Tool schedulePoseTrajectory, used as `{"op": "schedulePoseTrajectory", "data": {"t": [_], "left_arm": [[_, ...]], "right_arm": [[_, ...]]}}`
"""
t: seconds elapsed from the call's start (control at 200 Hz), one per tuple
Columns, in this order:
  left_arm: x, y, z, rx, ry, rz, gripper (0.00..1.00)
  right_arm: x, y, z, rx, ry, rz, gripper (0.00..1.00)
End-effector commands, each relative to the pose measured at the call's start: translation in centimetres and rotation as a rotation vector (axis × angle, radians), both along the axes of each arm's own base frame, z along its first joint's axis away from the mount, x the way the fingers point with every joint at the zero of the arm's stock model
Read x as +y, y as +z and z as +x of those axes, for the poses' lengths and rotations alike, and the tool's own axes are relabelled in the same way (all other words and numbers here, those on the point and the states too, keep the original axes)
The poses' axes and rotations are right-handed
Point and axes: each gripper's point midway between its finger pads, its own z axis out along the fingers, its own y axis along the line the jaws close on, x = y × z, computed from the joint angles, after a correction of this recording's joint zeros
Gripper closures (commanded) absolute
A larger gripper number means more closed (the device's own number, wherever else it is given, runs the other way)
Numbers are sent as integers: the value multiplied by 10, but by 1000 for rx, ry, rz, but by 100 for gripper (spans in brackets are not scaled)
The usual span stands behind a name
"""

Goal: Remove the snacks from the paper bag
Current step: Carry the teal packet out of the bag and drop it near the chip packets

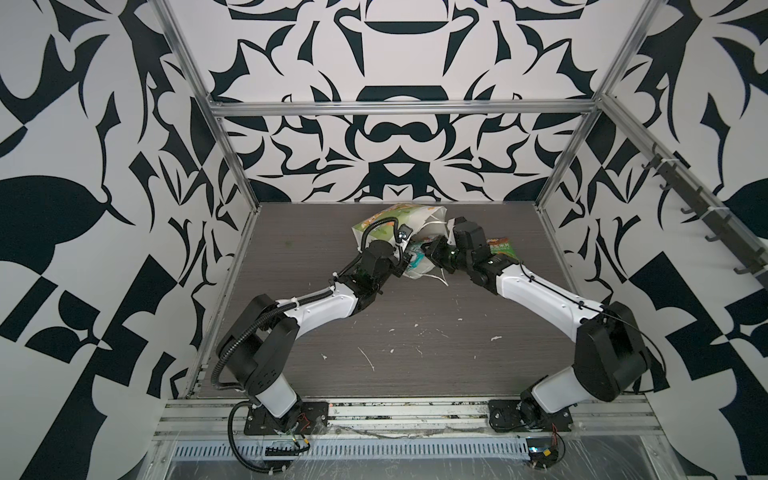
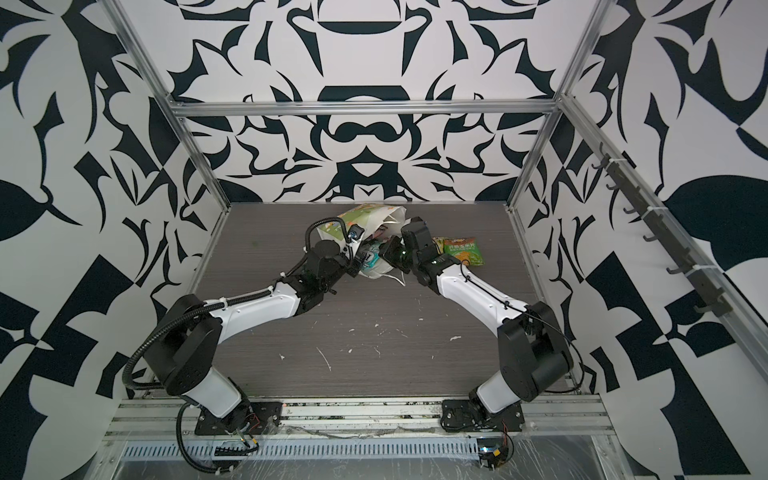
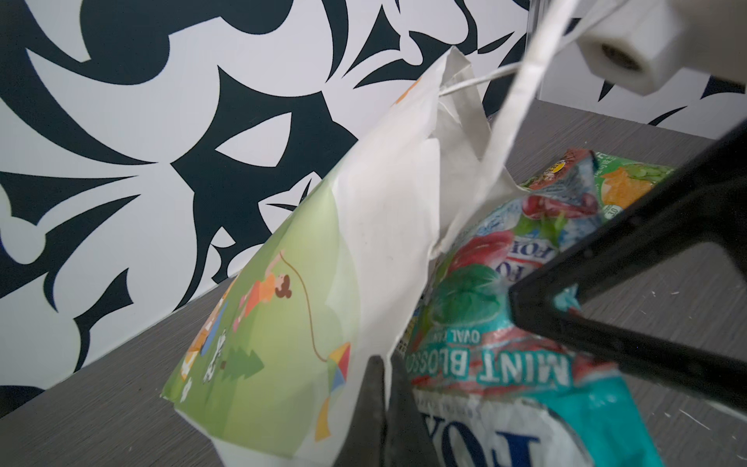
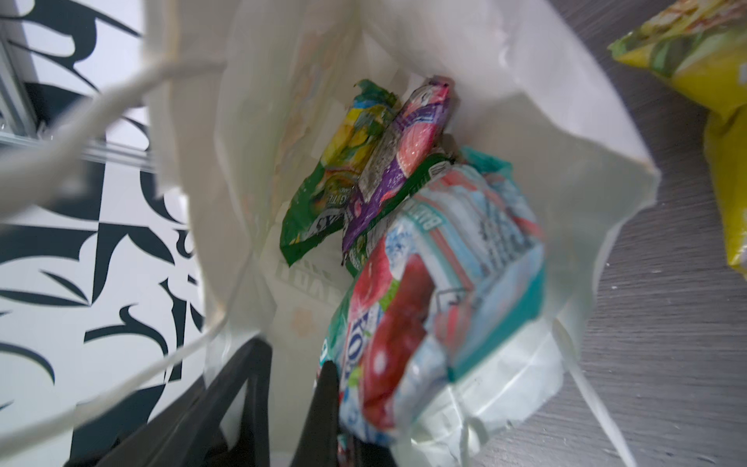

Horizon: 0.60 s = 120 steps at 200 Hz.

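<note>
The paper bag (image 1: 390,220) (image 2: 365,216) lies on its side at the back middle of the table, mouth towards the arms. My left gripper (image 3: 382,404) (image 1: 401,264) is shut on the bag's white rim (image 3: 388,226). My right gripper (image 4: 343,404) (image 1: 426,251) is shut on a teal FOX'S mint snack packet (image 4: 444,283) (image 3: 505,364) at the bag's mouth. Deeper inside lie a green packet (image 4: 335,174) and a purple packet (image 4: 400,149). Outside the bag, to its right, rest a green packet (image 2: 463,251) (image 1: 503,247) and a yellow one (image 4: 719,133).
One of the bag's white cord handles (image 4: 101,101) (image 3: 513,105) loops loosely over the right gripper; the other hangs loose at the front of the bag. The dark wood-grain table (image 1: 415,332) is flecked with white marks. Metal frame posts (image 1: 232,166) and patterned walls close in the back and sides.
</note>
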Motion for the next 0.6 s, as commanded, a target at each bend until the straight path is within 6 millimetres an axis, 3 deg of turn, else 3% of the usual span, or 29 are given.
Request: {"op": "schedulePoseTrajectory", "data": {"t": [0.0, 0.215, 0.41, 0.515, 0.595], "left_arm": [[1, 6, 7, -7, 24, -5, 100], [2, 8, 8, -5, 32, -4, 100], [5, 9, 12, -5, 50, -3, 100], [5, 13, 15, -2, 59, -3, 100], [6, 16, 17, -7, 65, -7, 100]], "right_arm": [[2, 55, -3, -165, 70, 32, 100], [-28, 79, -11, -208, 70, 26, 100], [-48, 133, -38, -342, 150, 13, 100], [-73, 150, -48, -373, 98, 20, 100], [-95, 152, -53, -368, 40, -9, 100]]}}
